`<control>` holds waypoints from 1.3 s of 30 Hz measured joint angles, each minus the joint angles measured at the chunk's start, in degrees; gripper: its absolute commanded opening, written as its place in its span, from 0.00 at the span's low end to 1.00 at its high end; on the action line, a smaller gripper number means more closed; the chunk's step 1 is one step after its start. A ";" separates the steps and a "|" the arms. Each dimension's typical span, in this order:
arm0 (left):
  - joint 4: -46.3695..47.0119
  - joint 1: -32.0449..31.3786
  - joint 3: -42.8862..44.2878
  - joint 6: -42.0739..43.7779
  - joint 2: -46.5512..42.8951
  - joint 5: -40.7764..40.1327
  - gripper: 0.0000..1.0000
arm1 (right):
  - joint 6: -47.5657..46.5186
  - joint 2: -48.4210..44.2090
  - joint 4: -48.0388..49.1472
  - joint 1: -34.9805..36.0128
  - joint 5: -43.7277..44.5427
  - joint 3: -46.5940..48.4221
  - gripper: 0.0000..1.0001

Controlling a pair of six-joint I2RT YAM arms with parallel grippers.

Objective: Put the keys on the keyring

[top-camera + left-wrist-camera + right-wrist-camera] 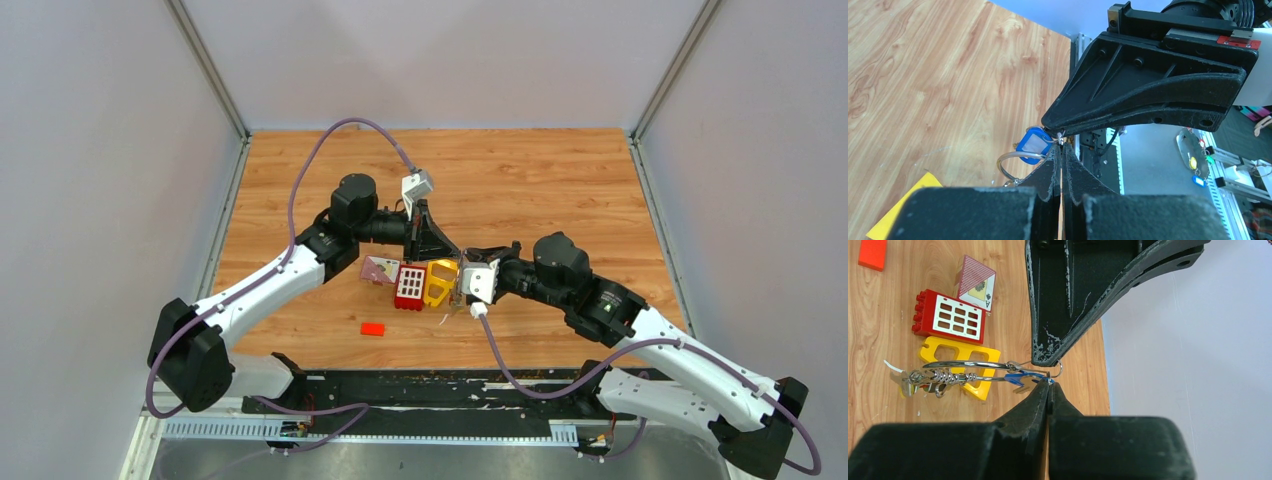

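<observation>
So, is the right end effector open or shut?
Shut. In the right wrist view the right end effector has its fingertips pressed together with no gap, right by the blue key. What it pinches I cannot tell.

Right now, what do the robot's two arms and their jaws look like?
The left arm and right arm each have white link shells with black joints and bases. A purple cable loops along each, ending at a small white block at the wrist. The jaws are matte black plastic, triangular and ribbed, tapering to scuffed tips.

Both arms reach inward, the left tool (1061, 150) and right tool (1048, 386) clamped tight, tips nearly meeting.
</observation>
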 measured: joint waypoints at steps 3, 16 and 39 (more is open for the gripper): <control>0.02 0.00 0.00 0.00 0.04 0.04 0.00 | 0.00 -0.11 -0.09 0.00 0.00 0.00 0.00; -0.02 -0.26 -0.26 0.04 0.52 -0.04 0.00 | -0.02 -0.90 0.42 0.37 -0.07 0.00 0.00; -5.51 -0.87 -0.04 9.16 -0.07 -1.03 0.00 | -0.26 -0.15 -0.74 0.72 0.52 -0.13 0.00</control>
